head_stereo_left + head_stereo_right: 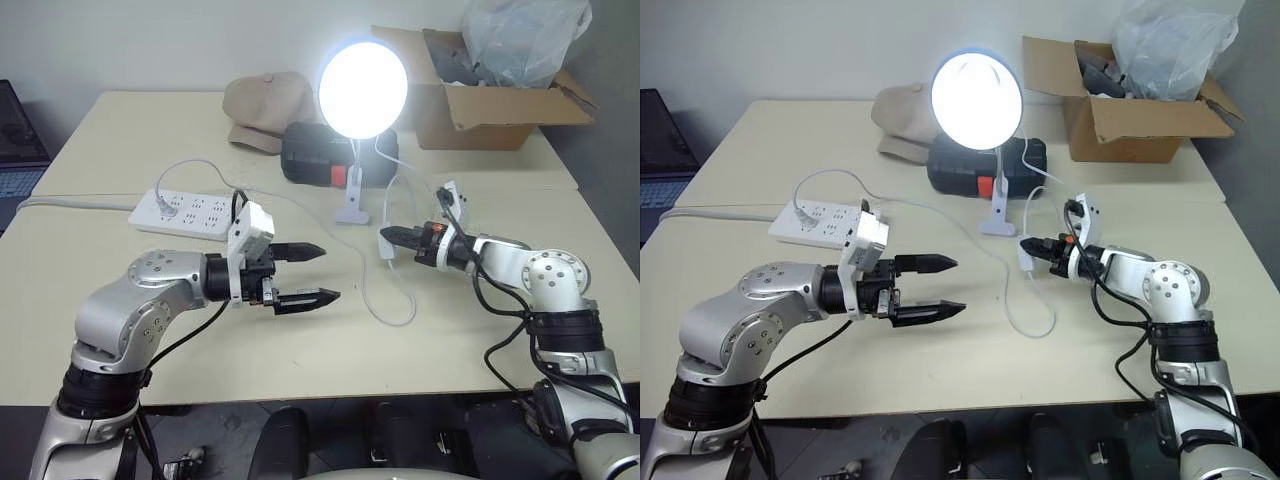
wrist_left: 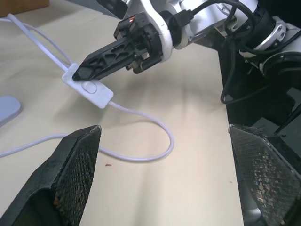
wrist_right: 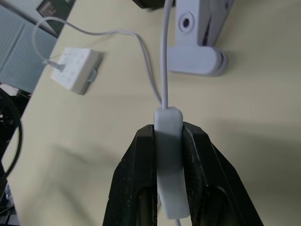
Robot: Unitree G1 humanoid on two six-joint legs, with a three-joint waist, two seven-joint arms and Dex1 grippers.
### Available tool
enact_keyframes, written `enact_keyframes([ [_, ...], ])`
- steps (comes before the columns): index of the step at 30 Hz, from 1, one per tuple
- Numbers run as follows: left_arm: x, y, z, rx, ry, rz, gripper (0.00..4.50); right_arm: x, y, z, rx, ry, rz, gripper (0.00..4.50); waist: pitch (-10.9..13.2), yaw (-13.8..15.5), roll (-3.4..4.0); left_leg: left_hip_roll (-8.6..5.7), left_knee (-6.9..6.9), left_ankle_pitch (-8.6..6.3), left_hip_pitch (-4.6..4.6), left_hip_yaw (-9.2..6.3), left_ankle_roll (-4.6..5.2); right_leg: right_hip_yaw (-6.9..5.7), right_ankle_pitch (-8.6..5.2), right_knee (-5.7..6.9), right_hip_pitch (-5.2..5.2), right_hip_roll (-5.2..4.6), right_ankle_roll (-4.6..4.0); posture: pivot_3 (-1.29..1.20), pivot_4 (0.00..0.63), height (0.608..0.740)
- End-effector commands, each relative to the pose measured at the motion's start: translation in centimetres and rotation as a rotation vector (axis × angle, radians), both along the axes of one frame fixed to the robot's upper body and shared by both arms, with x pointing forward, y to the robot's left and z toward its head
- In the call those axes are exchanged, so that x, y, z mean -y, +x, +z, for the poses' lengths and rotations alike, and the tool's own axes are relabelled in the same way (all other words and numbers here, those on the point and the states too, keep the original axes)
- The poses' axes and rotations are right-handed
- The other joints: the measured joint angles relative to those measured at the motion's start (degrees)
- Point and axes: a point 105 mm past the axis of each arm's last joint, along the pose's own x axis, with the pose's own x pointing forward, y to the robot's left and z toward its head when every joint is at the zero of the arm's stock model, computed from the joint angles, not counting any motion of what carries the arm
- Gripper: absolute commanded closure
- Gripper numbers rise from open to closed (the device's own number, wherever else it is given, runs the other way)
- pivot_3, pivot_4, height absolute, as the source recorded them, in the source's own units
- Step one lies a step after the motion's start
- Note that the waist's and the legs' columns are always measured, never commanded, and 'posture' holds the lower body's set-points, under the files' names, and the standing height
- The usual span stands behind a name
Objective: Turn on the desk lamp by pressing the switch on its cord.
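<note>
**Lamp Lit, Switch Pinched Between Black Fingers**

The desk lamp (image 1: 362, 88) glows at the upper centre of the frame, its white clip base on the beige table (image 1: 120, 130) in front of a black case (image 1: 310, 155). Just below and right of it, the right gripper (image 1: 386, 236) is clamped on the switch (image 3: 168, 155) — the wrist view shows the slim white oblong wedged edgewise between the two dark fingers, the cord (image 1: 385, 310) running out of its far end toward the clip. That arm reaches in from the lower right, forearm low over the table and pointing left.

The left gripper (image 1: 318, 272) hangs at centre-left, jaws wide apart and holding nothing, aimed right toward the switch but well apart from it.

By the look of it the switch is light, hard plastic and smooth — apt to slip or twist if squeezed off-centre, so the long flat sides are the place to hold. The cord is thin and limp, offers no support, and would drag the small lamp if pulled. A power strip (image 1: 185, 212) lies at middle left.
</note>
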Motion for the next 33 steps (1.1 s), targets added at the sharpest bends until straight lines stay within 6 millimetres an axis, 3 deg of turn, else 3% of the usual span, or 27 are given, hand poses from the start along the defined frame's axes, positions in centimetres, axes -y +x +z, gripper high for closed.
enact_keyframes([
  [1,0.9,-1.2,-0.4,0.039,0.041,-0.05,0.0,1.3,1.4,-1.1,-0.008,-0.072,-0.091,4.11,0.0,0.0,0.0,0.0,0.02,0.0,0.01,0.0,0.0,0.0,0.0,0.0,0.01,0.0,0.0,0.0,0.15,0.74],
  [8,0.7,-1.5,-1.4,0.038,0.072,-0.043,0.0,1.6,1.7,-1.6,-0.046,-0.079,-0.121,4.11,0.0,0.0,0.01,0.0,0.01,0.0,0.07,0.01,0.0,0.02,0.01,0.02,0.03,0.0,0.02,0.0,0.15,0.74],
  [10,0.7,-1.5,-1.6,0.039,0.073,-0.04,0.0,1.5,1.7,-1.5,-0.06,-0.063,-0.133,3.4,0.0,0.0,0.0,0.0,0.0,0.0,0.08,0.02,0.0,0.03,0.01,0.01,0.05,0.0,0.01,0.0,0.15,0.74],
  [16,0.5,-1.4,-1.9,0.039,0.075,-0.033,0.0,1.5,1.7,-0.3,-0.08,0.008,-0.172,2.17,0.0,0.0,0.01,0.0,-0.02,0.0,0.06,0.03,0.0,0.04,0.01,0.0,0.03,0.0,0.0,0.0,0.15,0.74],
  [20,0.3,-1.3,-1.9,0.039,0.073,-0.029,0.0,1.6,1.0,0.6,-0.077,0.03,-0.173,1.12,0.0,0.0,0.0,0.0,-0.02,0.0,0.06,0.03,0.0,0.03,0.01,0.02,0.03,0.0,0.0,0.0,0.15,0.74],
  [25,-0.1,-0.8,-1.8,0.044,0.048,0.006,0.0,2.6,-0.1,1.8,0.007,-0.05,-0.161,0.04,0.0,0.0,0.01,0.0,-0.03,0.0,0.06,0.03,0.01,0.03,0.01,0.0,0.03,0.0,0.01,0.0,0.15,0.74],
  [28,-0.4,0.5,-1.1,0.1,0.02,0.084,0.0,3.6,-1.1,3.1,0.126,-0.118,-0.12,0.04,0.0,0.1,0.01,-0.01,-0.03,-0.01,0.06,0.02,0.01,0.03,-0.02,0.0,0.03,0.0,0.05,0.0,0.15,0.74],
  [30,-0.6,1.4,-0.4,0.161,0.01,0.13,0.0,3.5,-2.5,4.5,0.242,-0.135,-0.015,0.04,0.0,0.2,0.01,-0.03,-0.03,-0.01,0.05,0.03,0.02,0.03,-0.12,-0.02,0.03,-0.01,0.24,0.0,0.15,0.74],
  [33,-1.7,3.7,1.2,0.322,0.051,0.207,0.0,4.7,-5.0,4.9,0.374,-0.272,0.135,0.04,0.0,0.1,0.01,0.01,-0.02,-0.01,0.05,0.02,0.02,0.06,-0.13,-0.02,0.01,0.03,0.25,0.0,0.15,0.74],
])
